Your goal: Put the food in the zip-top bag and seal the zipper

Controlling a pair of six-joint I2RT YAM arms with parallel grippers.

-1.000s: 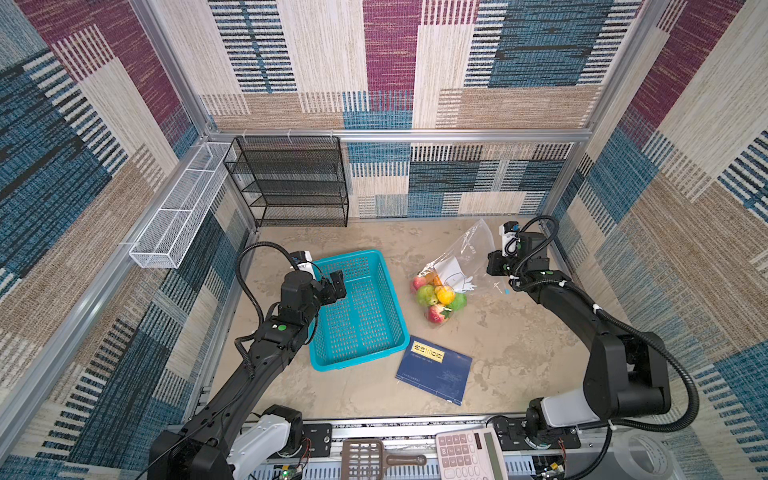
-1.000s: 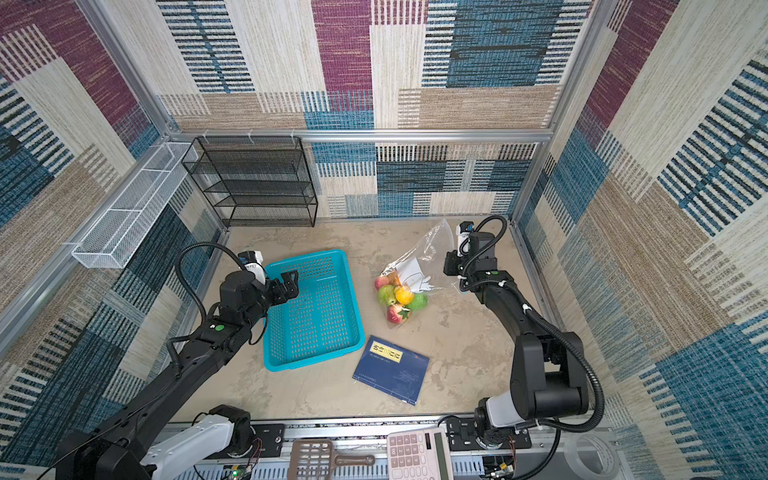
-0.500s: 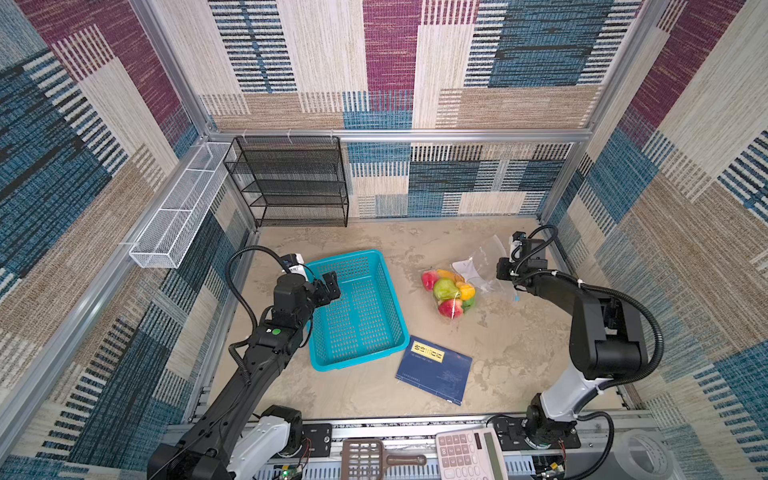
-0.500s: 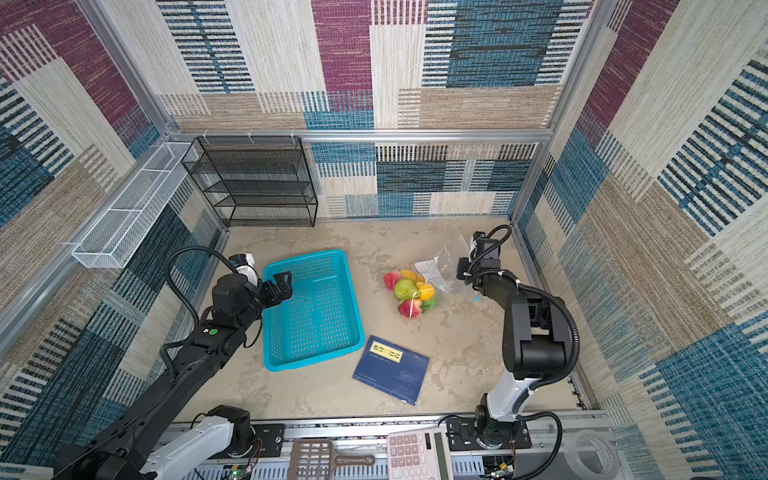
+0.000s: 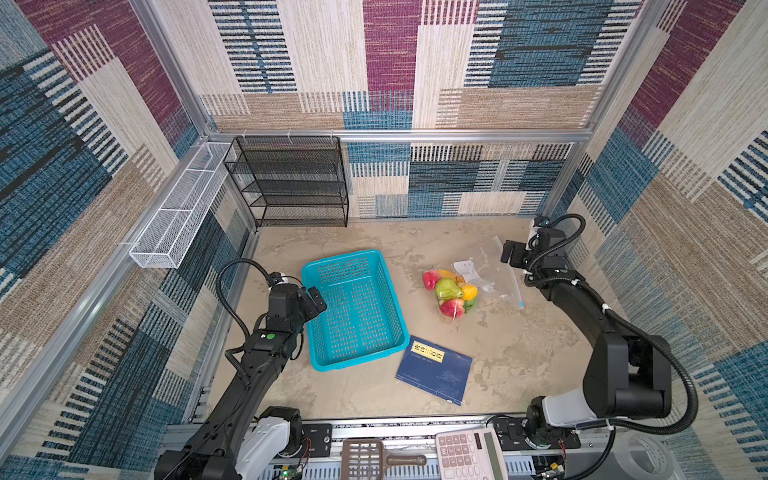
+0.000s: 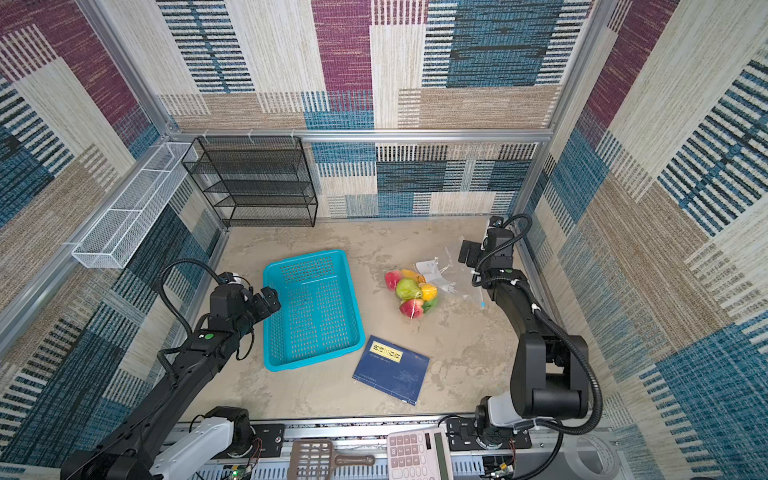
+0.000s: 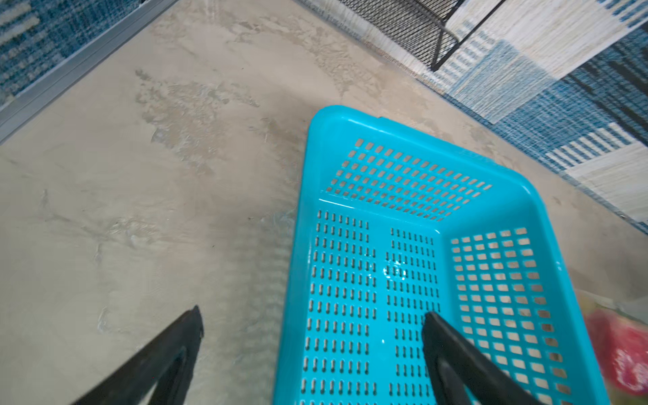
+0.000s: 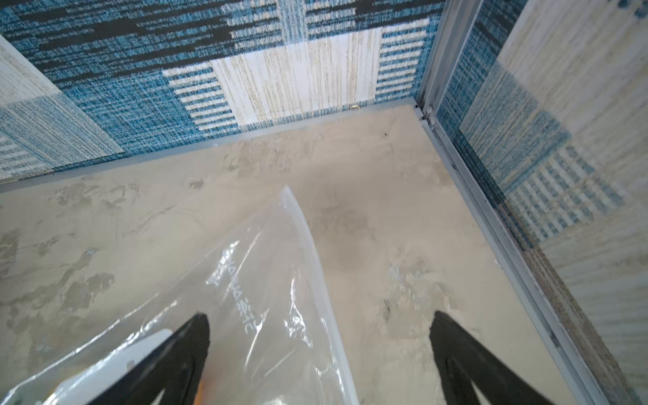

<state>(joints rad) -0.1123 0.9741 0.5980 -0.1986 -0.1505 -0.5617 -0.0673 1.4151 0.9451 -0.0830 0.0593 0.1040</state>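
Bag (image 5: 490, 272): slack, three o'clock of basket (image 5: 345, 253), food (image 5: 451, 291) inside; right claw (image 8: 321, 315), left claw (image 7: 312, 311) wide, empty; risks spilling through any zipper (image 8: 306, 235) gap.

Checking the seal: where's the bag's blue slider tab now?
In both top views the slider tab sits at the zip-top bag's near end, right of the food, just left of the right arm.

Left arm (image 5: 249, 374): black, green dot, white base link. Right arm (image 5: 582, 303): black, looped cables, white ties.
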